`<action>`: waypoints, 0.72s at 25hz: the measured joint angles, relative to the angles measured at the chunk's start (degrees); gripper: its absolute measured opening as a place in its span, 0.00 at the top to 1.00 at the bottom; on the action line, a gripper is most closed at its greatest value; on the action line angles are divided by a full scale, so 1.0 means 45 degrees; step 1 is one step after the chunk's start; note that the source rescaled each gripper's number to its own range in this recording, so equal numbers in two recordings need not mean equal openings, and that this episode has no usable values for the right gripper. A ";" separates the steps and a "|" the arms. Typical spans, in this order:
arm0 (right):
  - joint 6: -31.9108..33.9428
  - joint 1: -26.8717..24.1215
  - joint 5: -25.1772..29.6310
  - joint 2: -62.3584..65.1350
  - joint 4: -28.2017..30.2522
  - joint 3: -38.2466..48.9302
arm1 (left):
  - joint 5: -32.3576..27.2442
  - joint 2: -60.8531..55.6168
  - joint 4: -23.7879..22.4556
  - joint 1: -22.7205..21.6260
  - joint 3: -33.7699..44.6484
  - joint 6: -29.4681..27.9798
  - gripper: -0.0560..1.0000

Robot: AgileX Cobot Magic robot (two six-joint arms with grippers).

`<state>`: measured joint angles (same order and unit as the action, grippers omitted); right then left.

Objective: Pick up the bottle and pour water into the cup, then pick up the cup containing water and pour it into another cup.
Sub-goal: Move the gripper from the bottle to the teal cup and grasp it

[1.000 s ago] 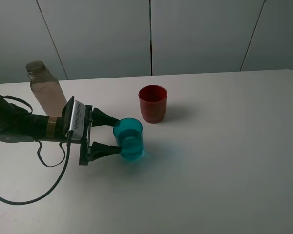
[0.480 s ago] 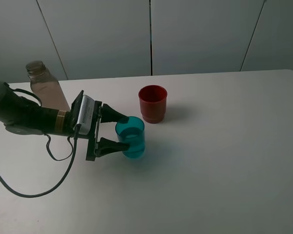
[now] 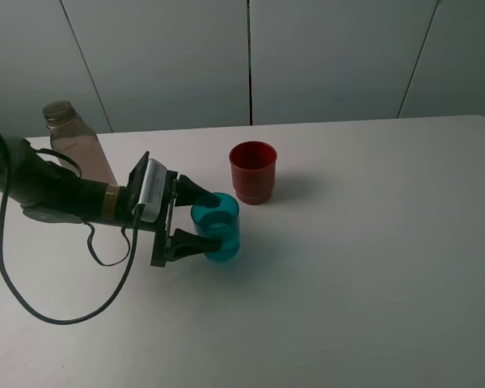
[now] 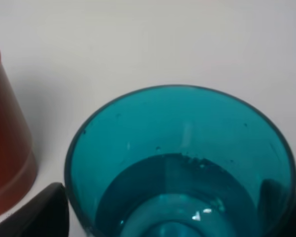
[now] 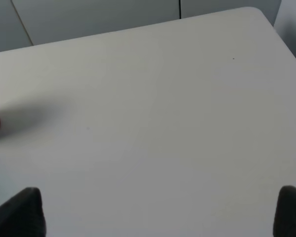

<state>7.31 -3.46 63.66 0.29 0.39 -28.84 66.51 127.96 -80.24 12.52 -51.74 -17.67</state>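
High camera overlooks table [image 3: 372, 242]; left wrist camera crowds cup [image 4: 177, 163].

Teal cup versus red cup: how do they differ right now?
The teal cup is translucent and holds water; the red cup is opaque. The teal cup stands between the open fingers of the left gripper; the red cup stands free. Both are upright on the table.

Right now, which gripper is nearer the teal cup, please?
Left. The left gripper has the teal cup between its jaws; the right gripper is well away, outside the high view.
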 joint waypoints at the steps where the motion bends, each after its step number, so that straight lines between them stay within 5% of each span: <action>1: 0.0000 0.0000 0.0000 0.0000 0.0000 0.0000 | 0.0012 0.0055 0.0000 0.0033 -0.0045 -0.0052 0.05; 12: 0.0000 0.0000 0.0000 0.0000 0.0000 0.0000 | 0.0012 0.0169 0.0000 0.0321 -0.0540 -0.0416 0.05; 18: 0.0025 0.0000 0.0000 0.0000 0.0000 0.0000 | -0.0421 0.0169 -0.0246 0.0396 -0.0540 -0.1609 0.05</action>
<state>7.42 -3.46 63.66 0.29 0.39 -28.84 64.62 128.72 -81.35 14.30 -54.18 -24.91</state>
